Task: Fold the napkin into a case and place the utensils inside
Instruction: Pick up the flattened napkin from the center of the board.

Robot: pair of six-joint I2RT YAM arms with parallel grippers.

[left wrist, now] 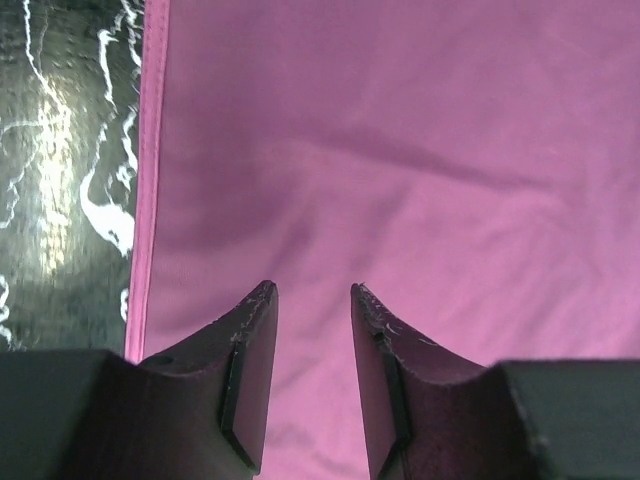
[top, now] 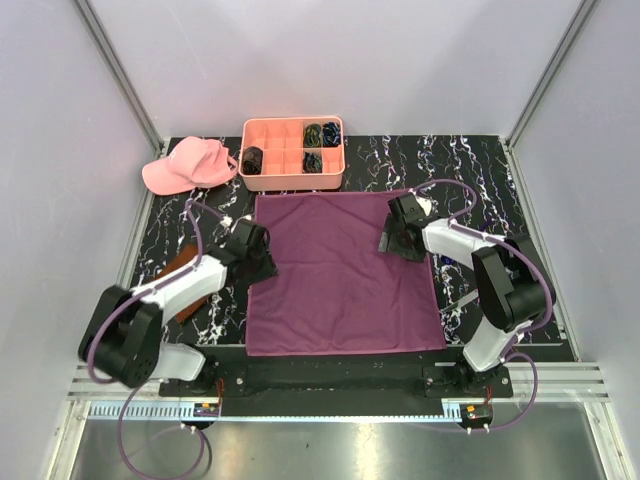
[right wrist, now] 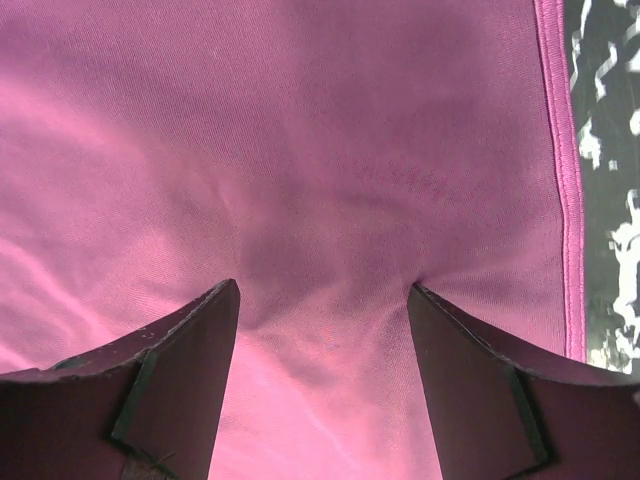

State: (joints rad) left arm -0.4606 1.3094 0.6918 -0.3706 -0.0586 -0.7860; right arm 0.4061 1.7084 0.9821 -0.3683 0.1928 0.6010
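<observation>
Napkin (top: 340, 275): magenta-purple cloth, spread flat and unfolded on the black marbled worktop (top: 470, 165), lying between the two arms with its near hem close to the arm bases. Only shallow wrinkles show. Left fingers (left wrist: 250, 350) stand over the cloth just inside its left hem, about halfway along that side. They are apart with a narrow gap, nothing is held between them, and the fabric shows through the gap. Cannot tell whether the tips touch the cloth. Right fingers (right wrist: 190, 340) are just inside the right hem, toward the far corner. They are spread wide, with both tips pressed onto the fabric, which puckers into a soft crease between them; not clamped on it. Just beyond the far hem sits a coral-pink compartment tray (top: 293, 183), with dark coiled bundles (top: 312, 133) in several cells. Pink cap (top: 188, 165) lies on the worktop left of the tray. Rust-brown cloth (top: 176, 266) lies left of the napkin, largely hidden under the left arm (top: 185, 285).
</observation>
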